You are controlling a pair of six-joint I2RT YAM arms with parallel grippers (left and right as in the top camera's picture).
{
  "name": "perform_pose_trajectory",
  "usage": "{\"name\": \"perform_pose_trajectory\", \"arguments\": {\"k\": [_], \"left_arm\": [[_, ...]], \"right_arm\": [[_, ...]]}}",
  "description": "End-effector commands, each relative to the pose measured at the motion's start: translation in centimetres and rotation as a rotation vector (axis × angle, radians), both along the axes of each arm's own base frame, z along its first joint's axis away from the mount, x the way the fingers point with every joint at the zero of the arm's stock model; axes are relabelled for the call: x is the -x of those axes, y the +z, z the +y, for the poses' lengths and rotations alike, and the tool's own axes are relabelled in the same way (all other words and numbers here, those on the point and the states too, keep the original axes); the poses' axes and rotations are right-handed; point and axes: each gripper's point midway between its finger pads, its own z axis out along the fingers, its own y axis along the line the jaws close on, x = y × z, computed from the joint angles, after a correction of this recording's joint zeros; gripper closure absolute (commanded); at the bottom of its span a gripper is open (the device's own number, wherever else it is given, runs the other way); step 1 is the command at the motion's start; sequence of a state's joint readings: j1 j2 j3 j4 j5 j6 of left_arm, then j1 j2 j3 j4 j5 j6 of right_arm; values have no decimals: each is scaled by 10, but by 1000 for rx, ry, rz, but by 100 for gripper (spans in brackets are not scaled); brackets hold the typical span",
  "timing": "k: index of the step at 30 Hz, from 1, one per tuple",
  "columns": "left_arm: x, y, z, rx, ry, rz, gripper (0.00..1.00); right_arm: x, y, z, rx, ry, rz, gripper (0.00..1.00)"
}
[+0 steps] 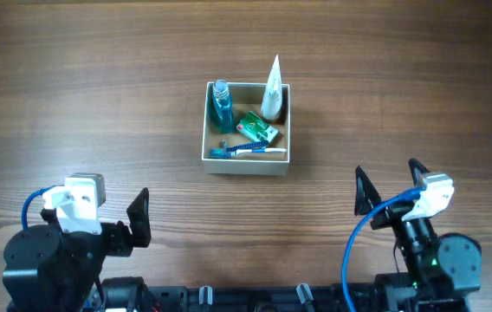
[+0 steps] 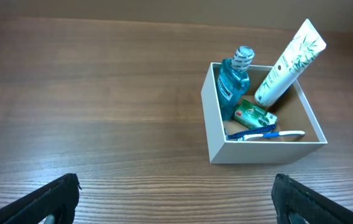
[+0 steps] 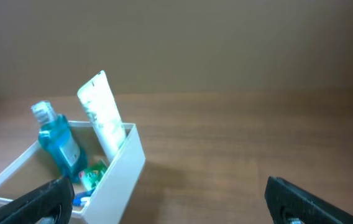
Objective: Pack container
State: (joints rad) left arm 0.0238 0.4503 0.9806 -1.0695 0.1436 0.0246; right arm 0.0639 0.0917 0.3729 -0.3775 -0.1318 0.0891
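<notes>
I am starting with the overhead view, where the container (image 1: 244, 166) is sitting on the wooden surface (image 1: 99, 87), midway between the arms and well ahead of both; the left arm (image 1: 55, 251) and right arm (image 1: 428, 243) are resting back near my edge, apart from it; inside, a blue bottle (image 1: 221, 104) is standing in the far left corner, a white tube (image 1: 272, 87) is leaning out of the far right corner, a green packet (image 1: 257, 128) is lying between them, and a blue toothbrush (image 1: 248, 151) is lying along the near wall, which I am guessing is the only way its length fits; the tube is probably propped in its corner because it is too tall to lie flat. Moving to the left wrist view, the left gripper (image 2: 175, 183) is spread wide and holding nothing, its fingers framing bare surface with the box ahead and to the right. Turning to the right wrist view, the right gripper (image 3: 167, 186) is likewise wide and empty, the box lying ahead to its left; I am judging the packing essentially done.
</notes>
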Motion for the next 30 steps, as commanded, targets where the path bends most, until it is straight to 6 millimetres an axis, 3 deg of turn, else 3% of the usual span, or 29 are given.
{"name": "perform_pose_trajectory", "arguments": {"k": [1,13,18,22,30], "left_arm": [[0,-1,-3,1,-21,0,0],[0,-1,-3,1,-21,0,0],[0,-1,-3,1,-21,0,0],[0,-1,-3,1,-21,0,0],[0,-1,-3,1,-22,0,0]], "right_arm": [[1,3,4,54,26,-124,0],[-19,-11,5,150,16,-313,0],[-24,-33,2,178,2,-266,0],[-27,-65,-5,156,-27,-125,0],[-27,-63,-6,133,-32,-128,0]]}}
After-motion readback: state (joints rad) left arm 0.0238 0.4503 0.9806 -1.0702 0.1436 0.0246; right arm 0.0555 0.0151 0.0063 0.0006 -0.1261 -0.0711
